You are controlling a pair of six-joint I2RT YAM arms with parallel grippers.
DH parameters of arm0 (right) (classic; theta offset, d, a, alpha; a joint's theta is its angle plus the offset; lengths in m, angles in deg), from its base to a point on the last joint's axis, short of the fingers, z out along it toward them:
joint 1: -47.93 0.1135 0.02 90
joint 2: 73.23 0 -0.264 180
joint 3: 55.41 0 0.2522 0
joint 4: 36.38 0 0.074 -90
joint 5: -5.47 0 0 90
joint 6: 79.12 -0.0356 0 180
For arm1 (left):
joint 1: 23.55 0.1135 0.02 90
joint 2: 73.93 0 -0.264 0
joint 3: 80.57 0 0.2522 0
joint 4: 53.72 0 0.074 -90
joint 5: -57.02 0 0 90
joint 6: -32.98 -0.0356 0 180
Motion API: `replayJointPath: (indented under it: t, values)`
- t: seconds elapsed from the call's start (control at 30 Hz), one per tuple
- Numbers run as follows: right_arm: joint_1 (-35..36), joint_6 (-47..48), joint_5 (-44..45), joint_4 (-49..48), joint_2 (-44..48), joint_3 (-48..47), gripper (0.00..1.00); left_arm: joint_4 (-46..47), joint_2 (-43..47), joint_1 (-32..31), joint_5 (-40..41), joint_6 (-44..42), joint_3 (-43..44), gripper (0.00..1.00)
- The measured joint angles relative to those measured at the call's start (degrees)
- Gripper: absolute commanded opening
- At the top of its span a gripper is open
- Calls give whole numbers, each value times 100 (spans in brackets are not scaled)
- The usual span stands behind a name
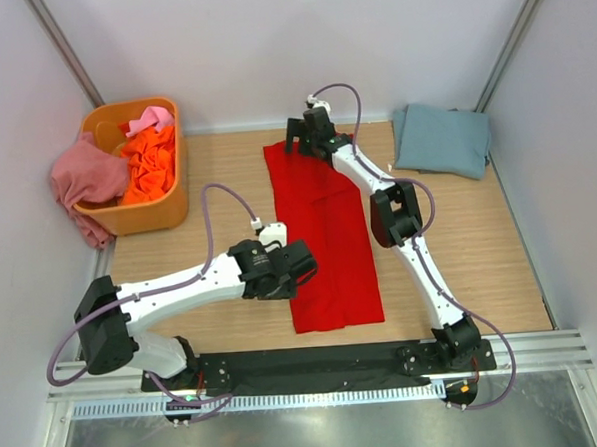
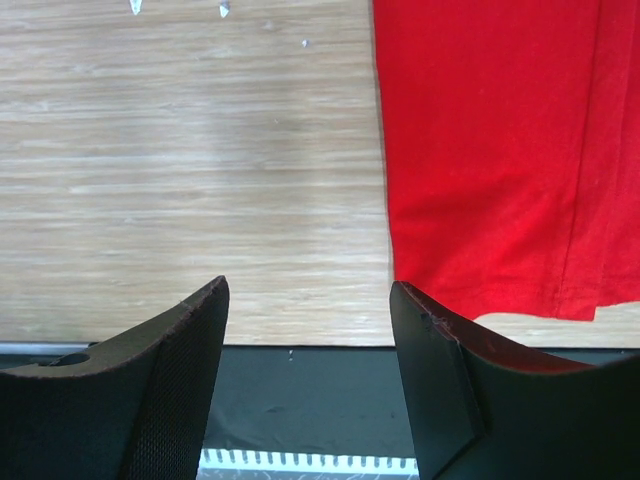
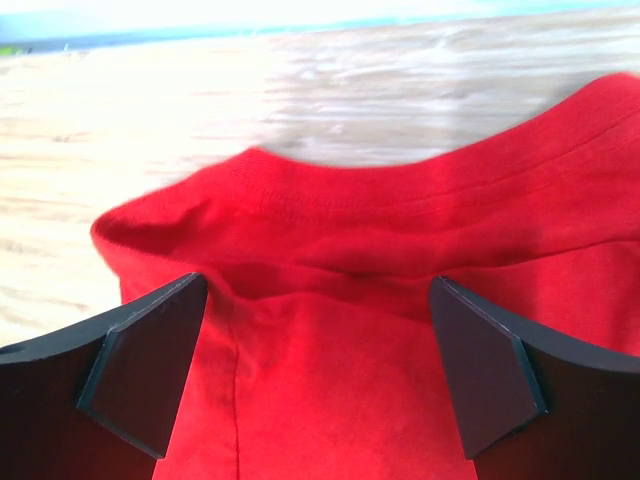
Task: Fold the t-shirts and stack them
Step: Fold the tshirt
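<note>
In the middle of the tabletop (image 1: 470, 245) the red t-shirt (image 1: 324, 232) lies as a long strip running from 12 to 6 o'clock. The right jaws are released at their widest and straddle its collar (image 3: 330, 190) at the 12 o'clock end. The left jaws are also released, holding nothing, at the strip's 9 o'clock side near the hem.

The step looks like an end-to-end fold. To do it well, the right jaws should come straight down and pinch every layer at the collar. The left jaws probably need to shift toward 3 o'clock first, since mostly bare wood lies between them.

The right wrist view alone shows the collar ribbing and a rumple under it. The left wrist view alone shows the hem corner (image 2: 480, 300) and a seam. Only the top view shows the folded grey-blue t-shirt (image 1: 441, 139) at 1 o'clock and the orange tub (image 1: 158, 213) of unfolded t-shirts (image 1: 152, 161) at 10 o'clock.
</note>
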Motion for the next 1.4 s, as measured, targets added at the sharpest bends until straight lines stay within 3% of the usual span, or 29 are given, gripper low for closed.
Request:
replayJointPath:
  t: [0.17,0.3,0.47,0.63,0.8,1.0,1.13,1.27,1.4]
  values:
    - [-55,31,79,-212,111,175,100,269,-48,63,-39,-94,-101,64]
    - [-72,162,79,-219,1078,1241,100,697,4,66,-118,-94,-387,64]
    - [-105,389,323,-164,3488,3193,100,1471,140,70,-376,-94,-1054,65]
    - [-157,404,632,-144,6585,5497,99,2070,52,46,-590,-98,-1314,63]
    - [-208,-17,627,181,8570,7930,88,2529,-238,-120,-697,-85,-1316,60]
    - [-210,-662,103,1154,9530,10166,80,2743,-601,-520,-752,109,-1370,54]
    - [-186,-975,-140,1561,10249,10494,79,2806,-855,-778,-761,289,-1399,38]
    - [-70,-1287,-461,1513,10747,10826,76,2815,-975,-911,-732,433,-1399,31]
    - [317,-1762,-748,1517,11079,11632,66,2817,-968,-929,-695,616,-1414,21]
